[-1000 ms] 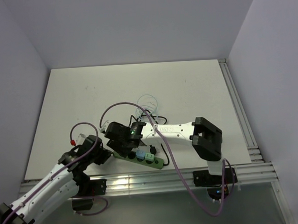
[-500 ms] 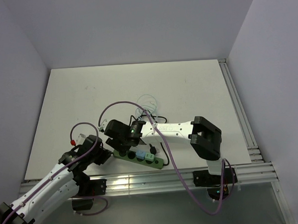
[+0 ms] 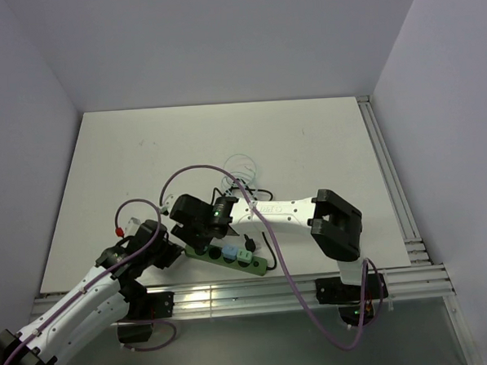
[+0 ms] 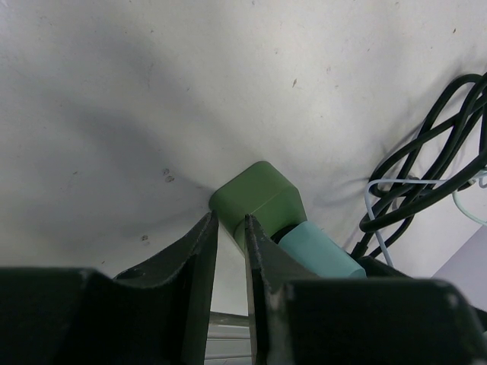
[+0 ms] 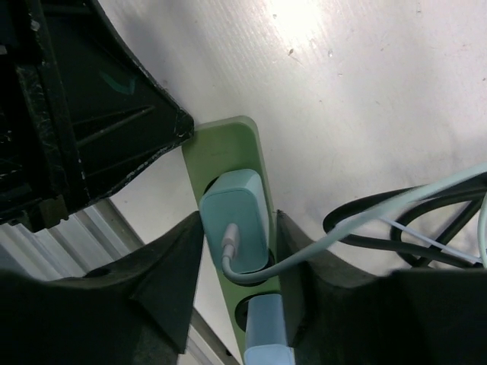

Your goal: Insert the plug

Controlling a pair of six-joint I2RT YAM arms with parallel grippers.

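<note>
A green power strip [image 3: 241,263] lies near the table's front edge. In the right wrist view a teal plug [image 5: 234,220] with a pale cable sits in the end socket of the strip [image 5: 228,144]. My right gripper [image 5: 236,255] straddles this plug, with a finger against each side. My left gripper [image 4: 228,247] is at the strip's left end [image 4: 255,194], its fingers almost together and holding nothing. The teal plug [image 4: 319,255] shows just behind them. In the top view the two grippers [image 3: 175,243] [image 3: 199,232] meet over the strip's left end.
A second, light blue plug [image 5: 262,334] sits two sockets along. Coiled black cable [image 3: 248,190] and a pale cable lie behind the strip. Aluminium rails [image 3: 233,293] run along the front edge. Purple arm cables [image 3: 272,254] arc over the strip.
My right gripper has shifted a little left toward the strip's left end. The left arm has hardly moved.
</note>
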